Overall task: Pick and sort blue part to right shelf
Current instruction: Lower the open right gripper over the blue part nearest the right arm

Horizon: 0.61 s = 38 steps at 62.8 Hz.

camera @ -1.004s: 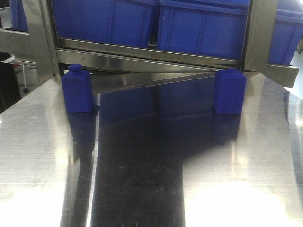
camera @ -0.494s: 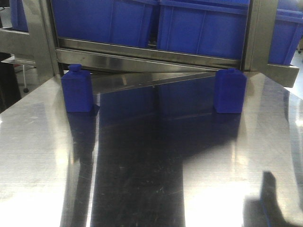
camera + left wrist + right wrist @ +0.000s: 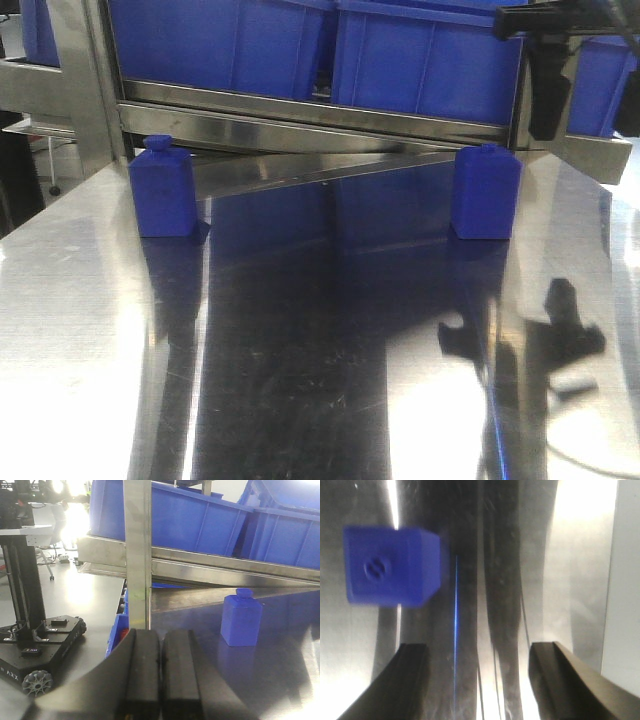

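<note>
Right wrist-mounted view: the right claw is held wide open and empty, pointed straight down at the steel counter. The right blue part is seen from above at 10 o'clock in that frame. It lies ahead of the left finger and outside the gap, so no grasp is judged possible until the claw is shifted over it. The spread jaws are judged to be set for straddling the part's flat sides.

In the front view this same part is stood upright at 3 o'clock on the counter, near the shelf frame, with blue bins ranged above at 12 o'clock. A left blue part is stood upright at 9 o'clock, well apart from the other.

The left claw is kept pressed shut on nothing, low beside the counter, presumably parked clear of the work.
</note>
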### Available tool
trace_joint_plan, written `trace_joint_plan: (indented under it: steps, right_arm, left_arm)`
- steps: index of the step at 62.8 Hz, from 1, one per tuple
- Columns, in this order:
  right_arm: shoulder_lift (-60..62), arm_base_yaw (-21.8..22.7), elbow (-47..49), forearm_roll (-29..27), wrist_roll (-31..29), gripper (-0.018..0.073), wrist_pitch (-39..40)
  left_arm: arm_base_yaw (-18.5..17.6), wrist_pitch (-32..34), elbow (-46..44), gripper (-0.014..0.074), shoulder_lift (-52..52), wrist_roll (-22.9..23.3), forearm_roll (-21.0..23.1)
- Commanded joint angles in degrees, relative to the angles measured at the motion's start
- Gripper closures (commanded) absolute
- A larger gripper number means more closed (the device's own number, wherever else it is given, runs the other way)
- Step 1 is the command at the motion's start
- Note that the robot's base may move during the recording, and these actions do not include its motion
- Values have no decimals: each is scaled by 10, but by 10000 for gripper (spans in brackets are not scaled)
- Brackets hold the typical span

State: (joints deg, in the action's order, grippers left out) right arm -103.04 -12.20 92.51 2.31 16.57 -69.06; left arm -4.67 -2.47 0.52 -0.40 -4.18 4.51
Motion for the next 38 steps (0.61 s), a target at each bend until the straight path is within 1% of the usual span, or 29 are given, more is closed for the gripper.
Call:
trace_joint_plan:
  steps: [1, 19, 28, 38]
  right_arm:
    - [3, -5, 59, 0, 7, 50, -17]
    - [-67, -32, 161, -23, 13, 50, -43]
    - [-88, -42, 180, -23, 28, 50, -45]
    - [-98, -43, 181, -23, 28, 50, -49]
  left_arm:
    - [-4, 44, 12, 472, -11, 5, 5]
    - [-4, 44, 12, 472, -11, 5, 5]
    - [-4, 44, 12, 472, -11, 5, 5]
    - [-4, 44, 12, 472, -11, 5, 5]
